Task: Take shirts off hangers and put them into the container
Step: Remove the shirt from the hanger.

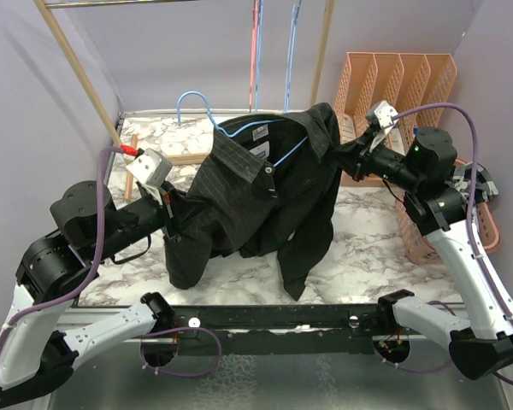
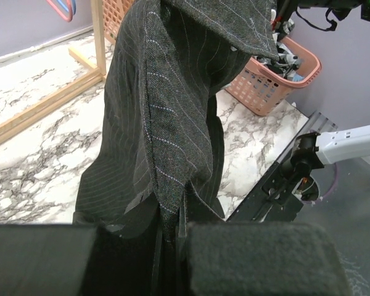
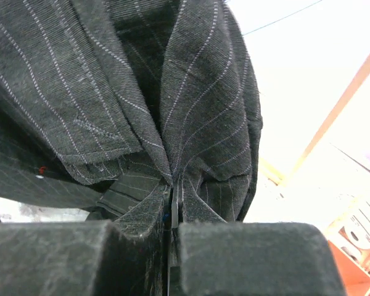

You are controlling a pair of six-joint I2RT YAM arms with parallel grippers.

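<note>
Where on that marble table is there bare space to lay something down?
Best bare marble: front right, between the black shirt, the pink basket and the front rail. A smaller strip lies front left, between the left arm and that rail. The middle is crowded by the shirt; the back right by the file organizer.

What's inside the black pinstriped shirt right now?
A light blue wire hanger: its hook sticks out of the black pinstriped shirt at the collar, and wire shows in the neck opening. Fabric hides the rest.
</note>
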